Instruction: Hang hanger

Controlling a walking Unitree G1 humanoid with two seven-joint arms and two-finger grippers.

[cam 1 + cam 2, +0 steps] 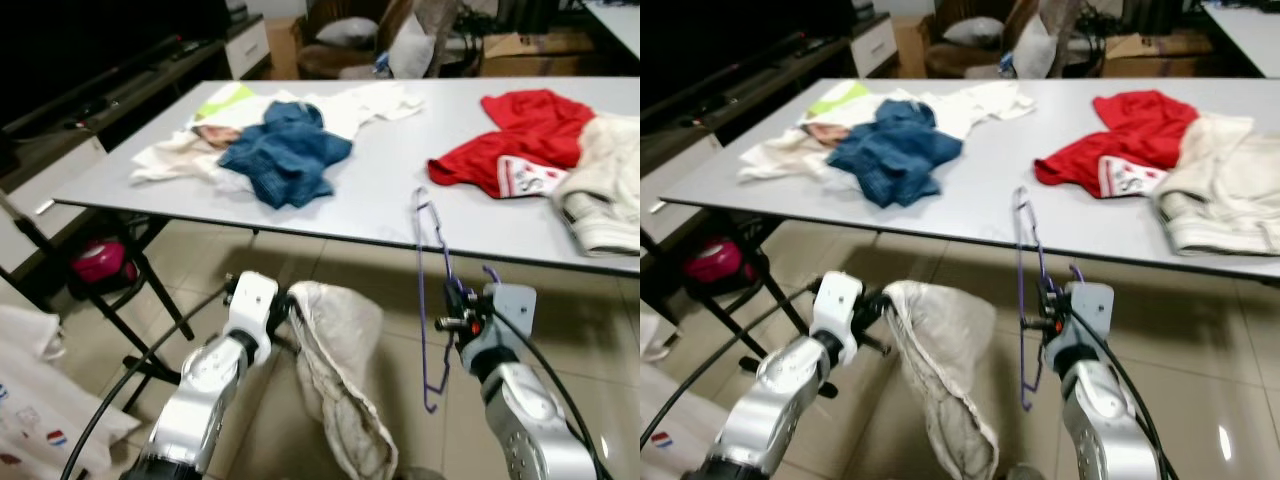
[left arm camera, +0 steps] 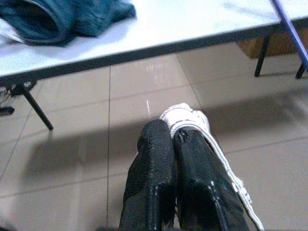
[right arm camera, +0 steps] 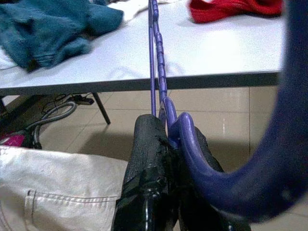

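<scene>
**Both grippers loaded in front of the table**

Nearest you, your left gripper [image 1: 282,305] has its two black fingers [image 2: 159,178] pressed together on a cream-white denim garment [image 1: 335,370]; the cloth hangs down from the pinch in a long fold toward the tiled floor [image 1: 400,330], and in the left wrist view a stitched white hem pokes out past the fingertips; your right gripper [image 1: 462,312] is clamped on the thin purple plastic hanger [image 1: 425,300], gripping it at the neck just below the hook, so the hook curls back close over the wrist camera; the hanger's frame stands roughly on edge, its upper corner reaching up past the table edge and its lower corner hanging toward the floor; the hanger and the cream garment sit near each other but apart, the garment to the left of the hanger.

Just beyond both grippers you have the front edge of the long pale grey table [image 1: 380,215]; on its left part lies a crumpled blue denim garment [image 1: 285,150] on top of a spread white cloth [image 1: 360,105] with a light green patch; on its right part lies a red garment [image 1: 515,140] touching a folded cream-white garment [image 1: 605,190] at the far right; under the left end of the table you can see a pink object [image 1: 98,262] among black legs.
</scene>
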